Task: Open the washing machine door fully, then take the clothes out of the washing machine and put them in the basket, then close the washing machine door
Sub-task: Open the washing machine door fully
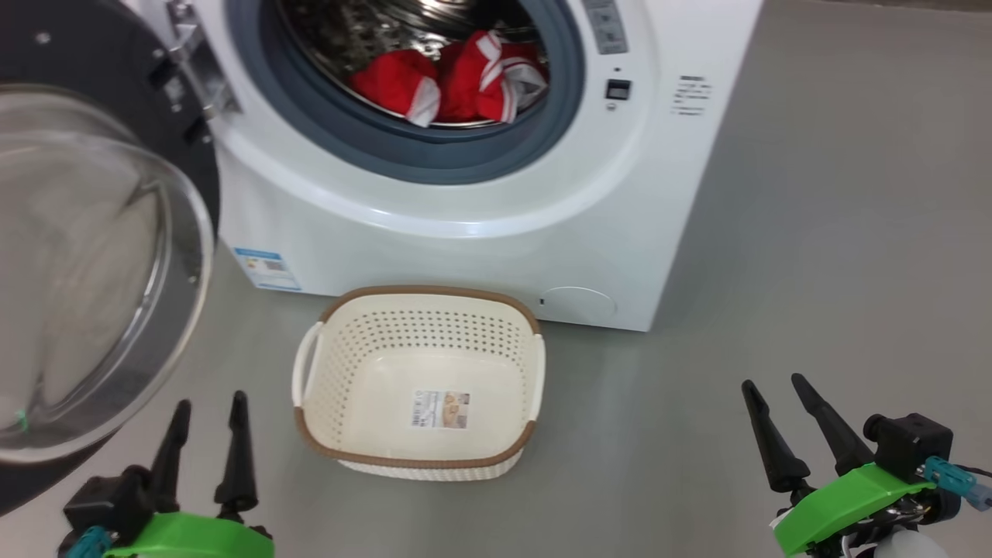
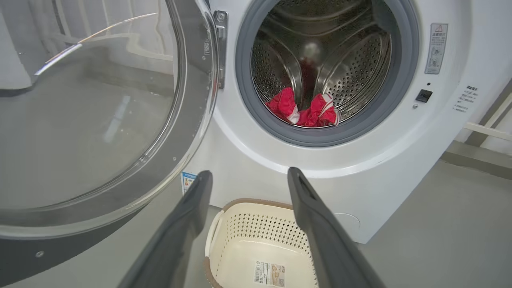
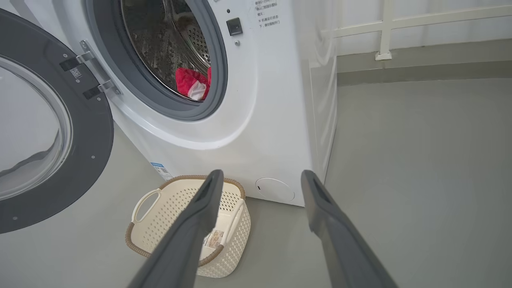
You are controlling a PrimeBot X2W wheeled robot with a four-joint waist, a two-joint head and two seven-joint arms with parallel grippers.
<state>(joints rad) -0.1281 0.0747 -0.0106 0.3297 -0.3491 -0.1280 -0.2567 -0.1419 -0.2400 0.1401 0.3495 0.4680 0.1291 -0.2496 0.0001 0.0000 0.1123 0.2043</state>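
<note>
The white washing machine [image 1: 465,209] stands ahead with its round door [image 1: 85,271] swung open to the left, glass bowl bulging toward me. Red clothes [image 1: 453,77] with white panels lie at the front of the steel drum, also in the left wrist view as clothes [image 2: 304,112] and in the right wrist view as clothes [image 3: 192,84]. The cream basket [image 1: 310,434] sits on the floor before the machine, holding only its paper label. My left gripper [image 1: 208,407] is open at lower left, beside the door's rim. My right gripper [image 1: 775,384] is open at lower right, holding nothing.
Grey floor [image 1: 814,256] spreads to the right of the machine. A white railing [image 3: 384,32] runs along the wall behind it. The open door [image 2: 92,120] takes up the left side, close to my left arm.
</note>
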